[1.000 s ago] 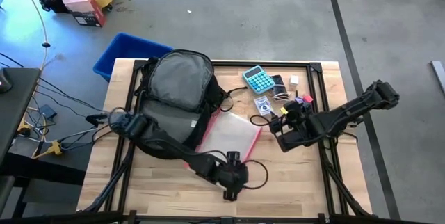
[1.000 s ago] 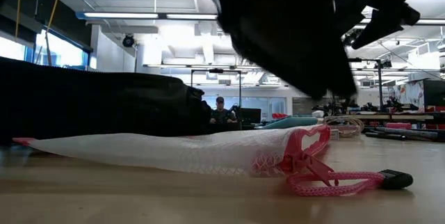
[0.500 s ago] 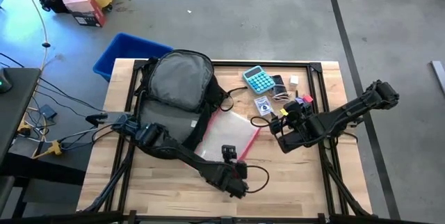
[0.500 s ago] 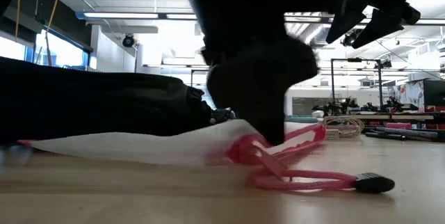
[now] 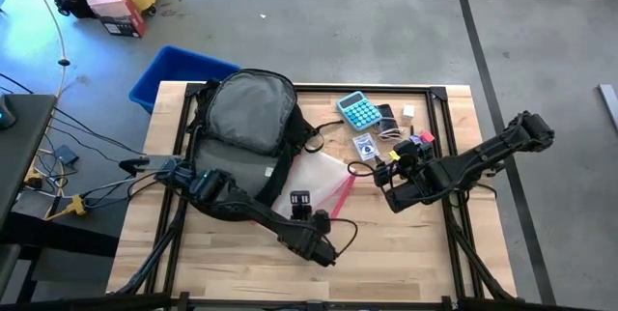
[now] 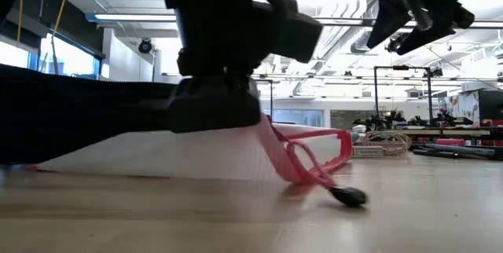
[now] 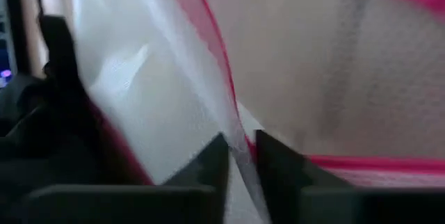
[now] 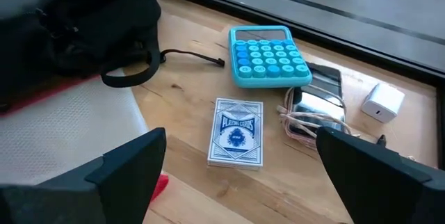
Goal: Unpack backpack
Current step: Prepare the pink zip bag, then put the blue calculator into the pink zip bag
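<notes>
The black backpack (image 5: 246, 127) lies open, its grey lining up, on the table's far left. Against its right side lies a clear, pink-edged zip pouch (image 5: 314, 178), which rests on the table by its left part (image 6: 118, 159). My left gripper (image 5: 312, 216) stands over the pouch's near right part and is shut on it (image 7: 242, 161). A pink strap (image 6: 314, 163) hangs from the pouch, its black end (image 6: 347, 196) on the table. My right gripper (image 5: 391, 183) hovers open to the right of the pouch, above the playing cards (image 8: 236, 140). My left gripper pinches the pouch's pink-trimmed edge (image 7: 236, 137) between its two fingertips (image 7: 212, 165). It comes from above, slanting toward the table's far side. One layer or several, I cannot tell. The held part is lifted (image 6: 263, 139), and the pouch slopes down to the table on the left.
On the far right lie a turquoise calculator (image 5: 361, 110), a phone (image 8: 321, 88), a white charger (image 8: 382, 103) and tangled cables (image 5: 396, 142). A blue bin (image 5: 174, 71) stands off the table's far left corner. Bare wood shows along the near edge.
My left gripper has come down on the pouch's near right part, shut on its edge, and moved up and toward the table's left. That part of the pouch is now lifted and drawn in. The pink strap's black end has slid leftward along the table.
</notes>
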You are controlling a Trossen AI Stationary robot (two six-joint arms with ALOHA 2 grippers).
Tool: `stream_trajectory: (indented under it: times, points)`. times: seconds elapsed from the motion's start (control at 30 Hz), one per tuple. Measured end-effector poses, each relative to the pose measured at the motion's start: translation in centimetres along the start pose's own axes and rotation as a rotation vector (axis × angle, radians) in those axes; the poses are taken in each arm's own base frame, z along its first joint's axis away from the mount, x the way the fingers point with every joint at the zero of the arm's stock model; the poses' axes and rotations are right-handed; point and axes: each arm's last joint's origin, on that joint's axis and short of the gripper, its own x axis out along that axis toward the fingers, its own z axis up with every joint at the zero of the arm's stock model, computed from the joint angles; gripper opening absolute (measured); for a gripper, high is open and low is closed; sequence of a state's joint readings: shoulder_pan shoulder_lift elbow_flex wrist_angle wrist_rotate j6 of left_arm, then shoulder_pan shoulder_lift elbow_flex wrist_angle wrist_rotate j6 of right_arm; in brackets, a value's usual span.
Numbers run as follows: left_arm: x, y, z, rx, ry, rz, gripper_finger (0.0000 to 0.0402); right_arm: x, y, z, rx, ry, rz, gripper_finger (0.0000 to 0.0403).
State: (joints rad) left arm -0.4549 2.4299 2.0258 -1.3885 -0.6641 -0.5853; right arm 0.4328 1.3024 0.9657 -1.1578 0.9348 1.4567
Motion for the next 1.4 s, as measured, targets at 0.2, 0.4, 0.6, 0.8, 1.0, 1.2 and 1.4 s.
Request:
stream_trajectory:
  times: [0.2,0.4,0.6,0.8,1.0,1.2,1.4]
  points:
    - [-2.1,2.7,-1.3,-0.059,0.028,0.118,0.0002,0.8,1.3,-0.9,-0.085,0.017,-0.008,0.0359]
    - [-4.7,6.2,-3.1,-0.173,-0.072,0.109,0.0000,2.8,2.5,-1.3,-0.159,0.060,-0.049,0.0359]
    - [-4.1,8.1,-7.6,-0.314,-0.137,0.072,0.0000,6.7,3.0,0.4,-0.289,0.104,-0.097,0.0359]
    - [-2.7,8.9,-10.8,-0.411,-0.202,0.001,0.0000,13.0,3.6,1.1,-0.757,0.311,0.001,0.0359]
    - [-2.2,9.3,-12.5,-0.417,-0.202,0.000,0.0000,17.6,1.9,0.7,-1.083,0.402,-0.167,0.0359]
    - [-2.2,9.4,-12.5,-0.363,-0.204,0.007,0.0000,20.8,0.5,1.2,-1.228,0.465,-0.210,0.0359]
    - [-2.2,9.5,-12.4,-0.323,-0.217,0.033,0.0000,23.3,-1.1,2.9,-1.207,0.450,-0.195,0.0333]
